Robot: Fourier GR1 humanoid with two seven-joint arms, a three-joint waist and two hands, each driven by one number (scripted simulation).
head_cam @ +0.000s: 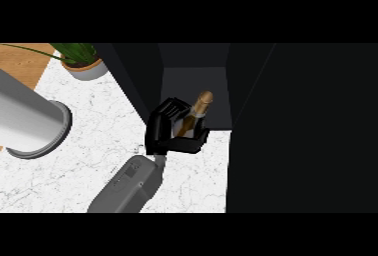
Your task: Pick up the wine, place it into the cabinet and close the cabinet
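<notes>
While the wine bottle is held at the open front of the dark cabinet, its neck is tilted toward one o'clock. It is gripped by the fingers of the one hand seen at picture centre, curled round its body; which hand this is cannot be told. At nine o'clock a grey cylinder is seen on the white marble counter, and at eleven o'clock a potted plant.

White marbled counter; wood strip far left; potted plant; grey cylinder.
</notes>
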